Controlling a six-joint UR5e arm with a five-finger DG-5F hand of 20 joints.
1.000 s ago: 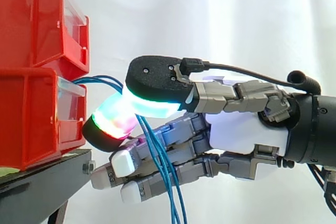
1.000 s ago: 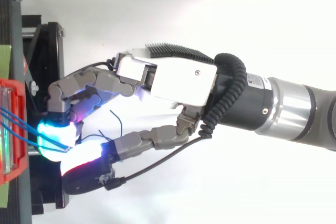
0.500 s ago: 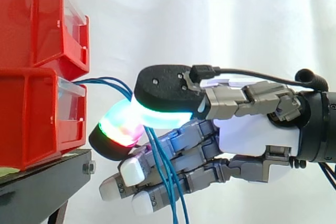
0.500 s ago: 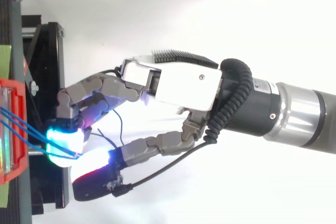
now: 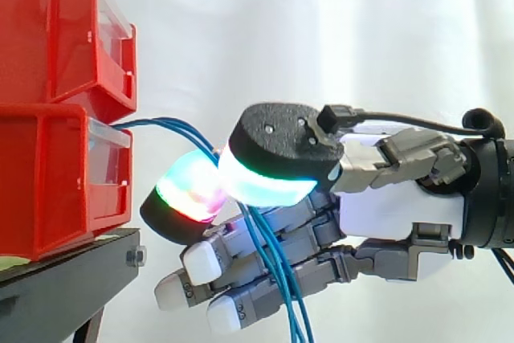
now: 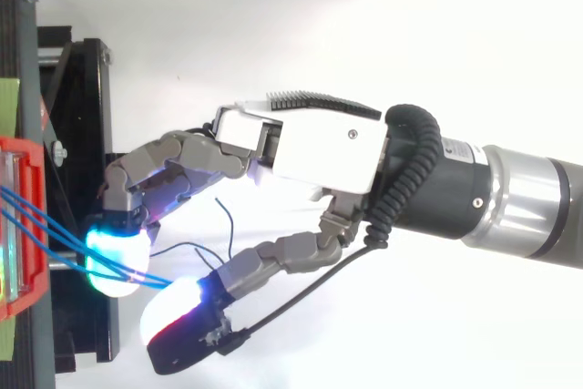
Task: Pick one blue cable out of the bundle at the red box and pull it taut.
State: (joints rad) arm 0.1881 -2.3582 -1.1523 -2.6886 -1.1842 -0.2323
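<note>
Thin blue cables (image 5: pixel 161 123) leave the mouth of the lower red plastic bin (image 5: pixel 48 174), just beyond the fingertips of the hand (image 5: pixel 393 206), and rise in a soft arc toward it. That arc is the story here: it bows, so there is slack between bin and hand.

The strands run straight into the hand's grip. The big black-backed pad (image 5: pixel 269 182), glowing cyan and green, sits over the smaller pad (image 5: pixel 193 190), glowing green and red, and the cables pass between the two. So the hand is closed on them in a pinch, other fingers curled underneath. From above, a sliver of space shows between the two pads (image 6: pixel 114 257), so I'd call the hold light rather than firm.

Past the pinch the cables drop away, down across the lower fingers and out below the palm. That tail hangs loose.

What matters for the next move: the anchored stretch lies fingertip-side, and its long axis runs roughly in line with the hand's own length, from bin mouth to pads. The wrist points directly away from the bin. A pull back along the wrist line should, by my reading, straighten that arc with no sideways drag.

One worry. More than one strand looks to go through the pinch, not a single one. The black stand (image 5: pixel 64 279) sits below the fingertips, apart from them.
</note>
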